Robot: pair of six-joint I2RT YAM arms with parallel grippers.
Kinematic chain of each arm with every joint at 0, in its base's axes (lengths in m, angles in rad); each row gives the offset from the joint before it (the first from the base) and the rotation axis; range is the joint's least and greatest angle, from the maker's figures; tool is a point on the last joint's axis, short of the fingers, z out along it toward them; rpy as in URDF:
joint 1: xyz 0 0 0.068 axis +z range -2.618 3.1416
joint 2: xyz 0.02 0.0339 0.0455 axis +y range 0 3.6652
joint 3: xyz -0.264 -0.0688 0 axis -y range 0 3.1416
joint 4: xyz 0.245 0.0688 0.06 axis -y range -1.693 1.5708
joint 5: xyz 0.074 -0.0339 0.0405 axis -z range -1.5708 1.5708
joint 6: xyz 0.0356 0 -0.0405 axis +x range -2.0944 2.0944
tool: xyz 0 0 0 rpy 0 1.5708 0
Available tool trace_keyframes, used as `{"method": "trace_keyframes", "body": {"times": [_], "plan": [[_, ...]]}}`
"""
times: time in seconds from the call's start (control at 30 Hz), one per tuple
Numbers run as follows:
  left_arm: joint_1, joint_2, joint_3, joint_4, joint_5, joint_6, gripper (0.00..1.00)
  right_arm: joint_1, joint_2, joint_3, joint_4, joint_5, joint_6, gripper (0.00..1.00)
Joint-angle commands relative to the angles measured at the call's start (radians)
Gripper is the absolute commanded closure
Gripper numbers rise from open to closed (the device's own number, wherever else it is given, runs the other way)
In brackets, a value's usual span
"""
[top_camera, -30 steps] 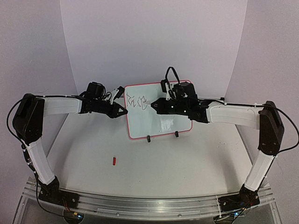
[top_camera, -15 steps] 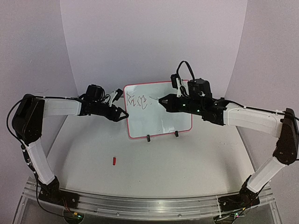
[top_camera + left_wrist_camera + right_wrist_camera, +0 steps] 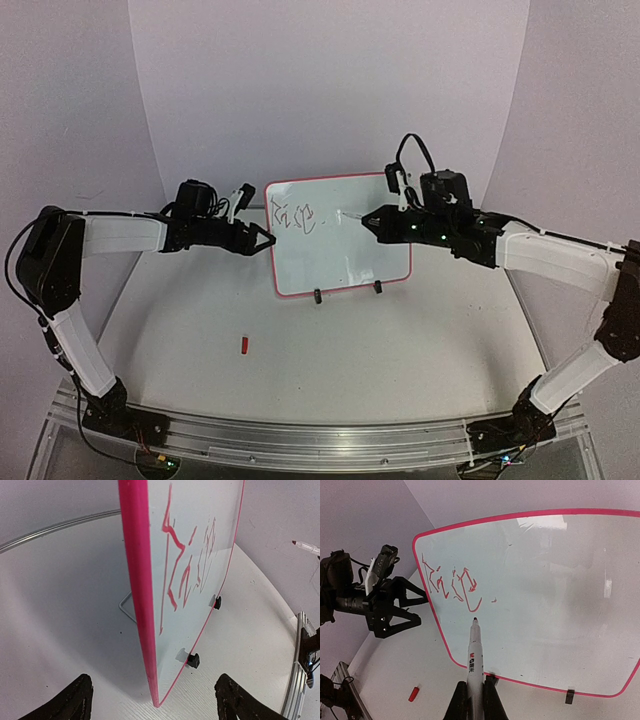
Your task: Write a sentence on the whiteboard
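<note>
The whiteboard (image 3: 345, 262), white with a pink-red frame, stands upright at the back middle of the table on two black clip feet (image 3: 318, 296). The sentence (image 3: 295, 215) is a short scrawl in its upper left corner; it looks red in the right wrist view (image 3: 451, 582) and in the left wrist view (image 3: 186, 575). My left gripper (image 3: 258, 238) is open, its fingers (image 3: 80, 701) standing either side of the board's left edge (image 3: 136, 580) without touching it. My right gripper (image 3: 370, 221) is shut on a white marker (image 3: 475, 655), whose tip hangs off the board, below and right of the writing.
A small red marker cap (image 3: 245, 345) lies on the table in front of the board, to the left. A wire stand (image 3: 125, 607) props the board from behind. A curved white backdrop closes the back, and a metal rail (image 3: 300, 440) runs along the near edge.
My left gripper is still open at the board's left edge. My right arm has drawn back to the right, lifting the marker away from the writing.
</note>
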Motion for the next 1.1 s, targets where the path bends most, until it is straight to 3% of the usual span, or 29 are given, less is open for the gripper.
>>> {"method": "trace_keyframes", "body": {"times": [0.0,0.37,0.83,1.07], "plan": [[0.020,-0.039,-0.003,0.073,0.029,-0.085,0.16,-0.051,-0.042,-0.019,0.003,-0.062,-0.024,1.00],[0.041,-0.005,0.006,0.111,0.038,-0.143,0.18,-0.107,0.048,0.071,0.011,-0.145,-0.063,1.00],[0.045,0.038,0.034,0.130,0.111,-0.120,0.36,-0.108,0.211,0.198,0.042,-0.161,-0.057,1.00],[0.043,0.078,0.082,0.108,0.125,-0.096,0.50,-0.108,0.262,0.235,0.050,-0.156,-0.047,1.00]]}}
